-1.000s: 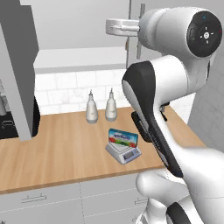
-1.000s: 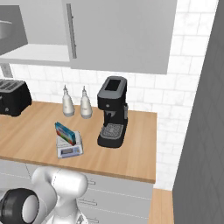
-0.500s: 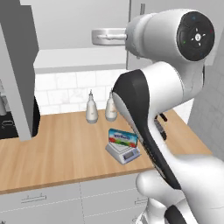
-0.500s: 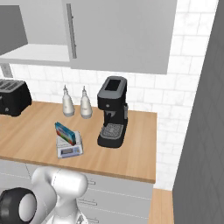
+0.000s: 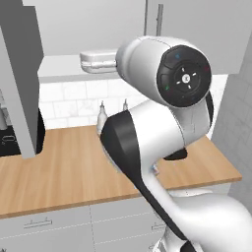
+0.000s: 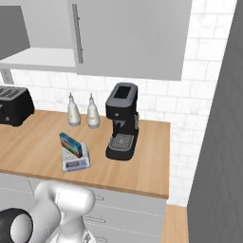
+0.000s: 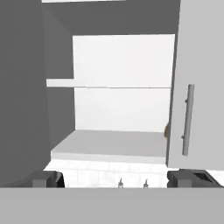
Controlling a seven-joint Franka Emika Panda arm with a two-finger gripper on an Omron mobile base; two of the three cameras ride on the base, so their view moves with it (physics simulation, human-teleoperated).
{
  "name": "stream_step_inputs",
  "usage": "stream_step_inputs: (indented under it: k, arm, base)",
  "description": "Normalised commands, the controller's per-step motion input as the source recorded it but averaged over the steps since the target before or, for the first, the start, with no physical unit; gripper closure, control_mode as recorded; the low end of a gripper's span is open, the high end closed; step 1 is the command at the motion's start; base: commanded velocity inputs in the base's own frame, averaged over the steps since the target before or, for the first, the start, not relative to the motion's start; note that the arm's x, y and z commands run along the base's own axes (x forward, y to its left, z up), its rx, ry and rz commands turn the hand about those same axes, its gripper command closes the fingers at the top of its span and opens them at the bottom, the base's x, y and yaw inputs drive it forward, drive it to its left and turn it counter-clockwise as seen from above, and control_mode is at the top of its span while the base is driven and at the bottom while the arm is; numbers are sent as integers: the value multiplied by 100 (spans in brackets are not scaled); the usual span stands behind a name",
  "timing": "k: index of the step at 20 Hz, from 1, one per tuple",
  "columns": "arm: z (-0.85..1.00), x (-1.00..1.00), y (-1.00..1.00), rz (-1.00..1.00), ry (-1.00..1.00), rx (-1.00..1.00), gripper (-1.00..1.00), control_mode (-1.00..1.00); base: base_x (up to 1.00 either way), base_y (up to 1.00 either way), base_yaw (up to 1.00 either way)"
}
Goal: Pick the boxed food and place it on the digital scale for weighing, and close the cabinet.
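right base view: the boxed food [image 6: 70,144] stands on its long edge on the top plate of the digital scale [image 6: 75,162], leaning a little, its coloured label facing sideways to the front-left. the scale sits on the wooden counter [image 6: 142,172], just left of the black coffee machine [image 6: 122,122]. two pale bottles [image 6: 73,110] stand side by side against the tiled wall behind the scale, and a black toaster [image 6: 14,105] sits at the far left of the counter.

the cabinet [image 6: 133,38] hangs above. its right door is flush, with a vertical bar handle [image 6: 77,33] near its left edge; to the left of that the white shelf [image 6: 38,59] inside is exposed. in the left base view the left door [image 5: 19,74] stands swung out towards the camera, edge on, and the arm's big white elbow covers most of the counter. a white part of the arm reaches up level with the bottom shelf, though what part it is i can't quite make out.

in the hand view the camera faces the open cabinet interior [image 7: 118,87] straight on, with the closed right door and handle at the right. the fingertips are hard to pick out there; the hand appears spread wide with nothing in it.
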Motion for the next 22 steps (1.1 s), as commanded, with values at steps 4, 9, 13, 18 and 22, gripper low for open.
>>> stream_step_inputs:
  k: [4,9,13,18,22]
  arm:
    - [0,-47,-1,0,-22,3,-100,-100]
    - [2,-60,-11,0,-21,6,-100,-100]
    - [8,-100,-7,4,-25,3,-100,-100]
    - [0,-99,0,7,-26,1,-100,-100]
    - [0,-74,28,8,-20,0,-100,-100]
  base:
    - [0,0,0]
    - [0,0,0]
    - [0,0,0]
    - [0,0,0]
    - [0,0,0]
